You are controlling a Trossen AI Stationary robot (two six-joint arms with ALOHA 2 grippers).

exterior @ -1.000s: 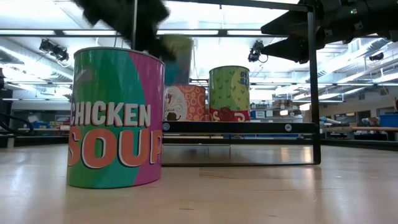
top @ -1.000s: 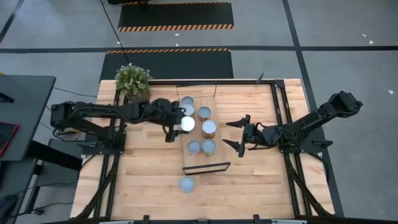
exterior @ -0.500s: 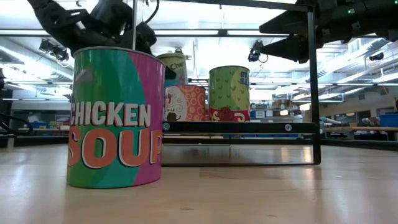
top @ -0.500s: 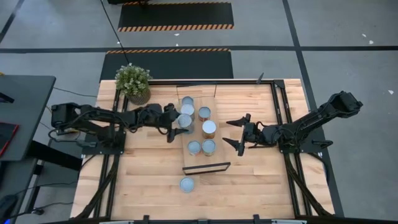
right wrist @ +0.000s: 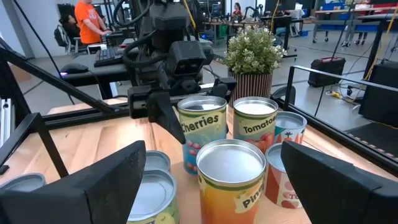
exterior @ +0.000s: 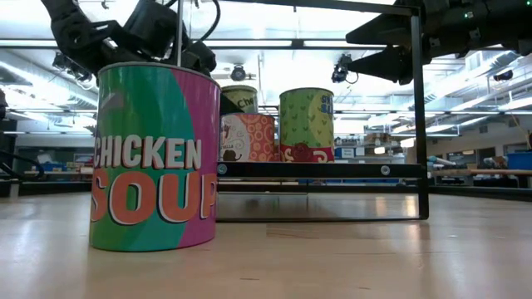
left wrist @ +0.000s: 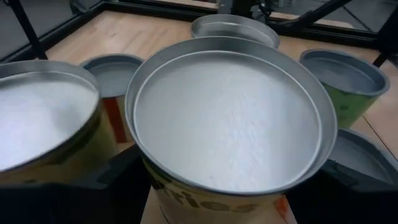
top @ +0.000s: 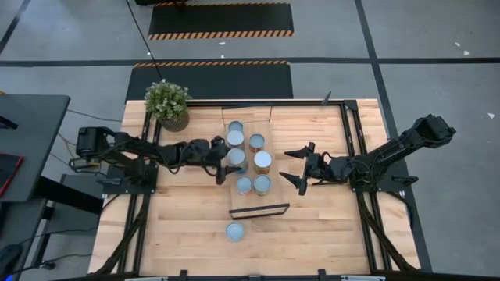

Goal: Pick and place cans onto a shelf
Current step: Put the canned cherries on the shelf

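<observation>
The shelf is a pale board lying in the middle of the table, with several cans standing on it. My left gripper reaches in from the table's left, shut on a "Cherries" can at the shelf's left side, between other cans. My right gripper hovers open to the right of the shelf with nothing between its fingers. One "Chicken Soup" can stands upright on the table near the front edge, large in the low view. My left gripper pinches the Cherries can's side wall, just below its rim, one finger on each side. The fingers come from the table's left, slanting a little downward. The can is upright; the cans in front hide whether its bottom stands on the shelf.
A potted plant stands at the table's far left corner. Black frame rails run along the table's sides. Neighbouring cans stand close on both sides of the held one. Bare tabletop lies near the front left and right.
My left gripper has come down with the Cherries can toward the shelf and rolled about its own axis. The can, tilted and higher a second ago, now sits upright and lower among the other cans. My right gripper has kept still.
</observation>
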